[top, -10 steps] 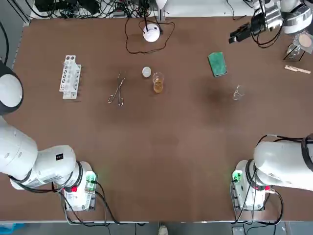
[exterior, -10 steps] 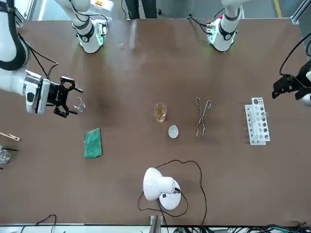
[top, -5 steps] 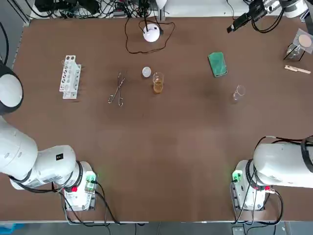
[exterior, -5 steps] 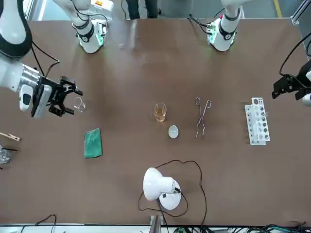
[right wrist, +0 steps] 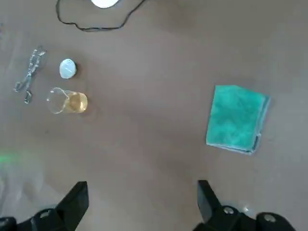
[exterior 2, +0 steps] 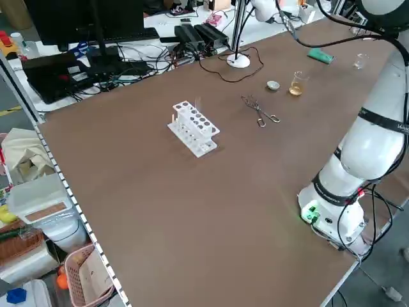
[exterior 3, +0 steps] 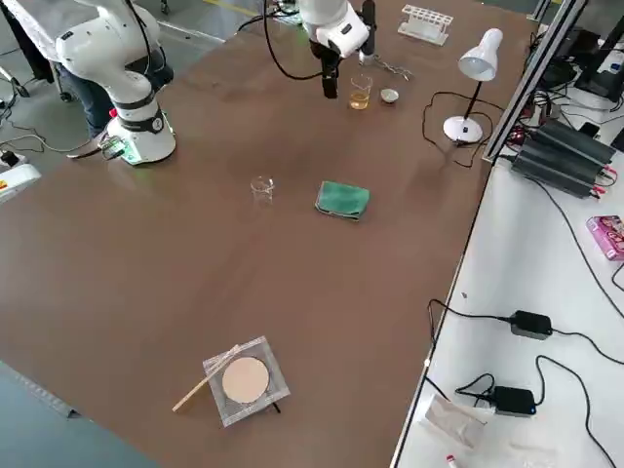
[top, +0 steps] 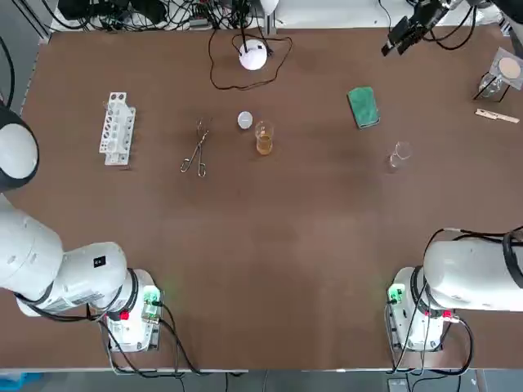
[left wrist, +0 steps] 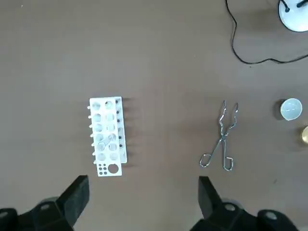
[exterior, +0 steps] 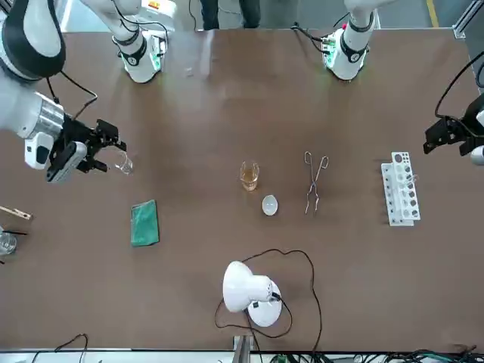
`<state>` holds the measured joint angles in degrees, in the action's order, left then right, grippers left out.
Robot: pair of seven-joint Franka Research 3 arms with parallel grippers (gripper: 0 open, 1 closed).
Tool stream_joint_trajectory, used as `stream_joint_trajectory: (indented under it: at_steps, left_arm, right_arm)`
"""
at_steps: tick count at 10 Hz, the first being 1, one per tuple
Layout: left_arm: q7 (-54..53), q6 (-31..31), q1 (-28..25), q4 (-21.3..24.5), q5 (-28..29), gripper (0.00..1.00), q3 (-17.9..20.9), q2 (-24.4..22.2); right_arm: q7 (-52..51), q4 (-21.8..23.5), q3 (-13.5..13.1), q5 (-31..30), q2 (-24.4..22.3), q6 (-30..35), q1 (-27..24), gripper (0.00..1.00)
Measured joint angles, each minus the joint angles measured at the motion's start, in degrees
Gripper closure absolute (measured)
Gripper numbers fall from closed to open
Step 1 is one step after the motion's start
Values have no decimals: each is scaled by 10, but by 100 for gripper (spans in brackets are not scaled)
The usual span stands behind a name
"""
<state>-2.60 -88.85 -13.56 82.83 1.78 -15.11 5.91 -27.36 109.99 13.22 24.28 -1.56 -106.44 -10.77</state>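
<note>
My right gripper [top: 398,38] hangs open and empty high over the far right of the table, beyond the green cloth [top: 363,107]. Its wrist view looks down on that cloth [right wrist: 237,119], a beaker of amber liquid [right wrist: 67,101] and a small white cap [right wrist: 67,68]. In the front view, the right gripper [exterior: 110,147] appears beside a small empty glass beaker [exterior: 123,161]. My left gripper [exterior: 432,141] hovers open and empty beside the white test tube rack [exterior: 400,188]. Its wrist view shows the rack [left wrist: 108,136] and metal tongs [left wrist: 222,139] far below.
A white desk lamp [top: 253,54] with a looped black cable stands at the far middle. A wooden stick [top: 497,116] and a mesh square with a round disc [top: 508,69] lie at the far right. Both arm bases [top: 131,314] sit at the near edge.
The right gripper has turned while staying almost in place. The left arm has stayed still.
</note>
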Motion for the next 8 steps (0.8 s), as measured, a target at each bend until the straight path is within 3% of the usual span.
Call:
stream_joint_trajectory:
  at_steps: [5,8]
  left_arm:
    - [0,0,0,0,0,0,0,0]
    - [0,0,2,-2,0,0,-2,0]
  right_arm:
    - [169,-97,1,-118,-1,105,17,0]
    - [193,-166,-9,-155,-2,162,8,0]
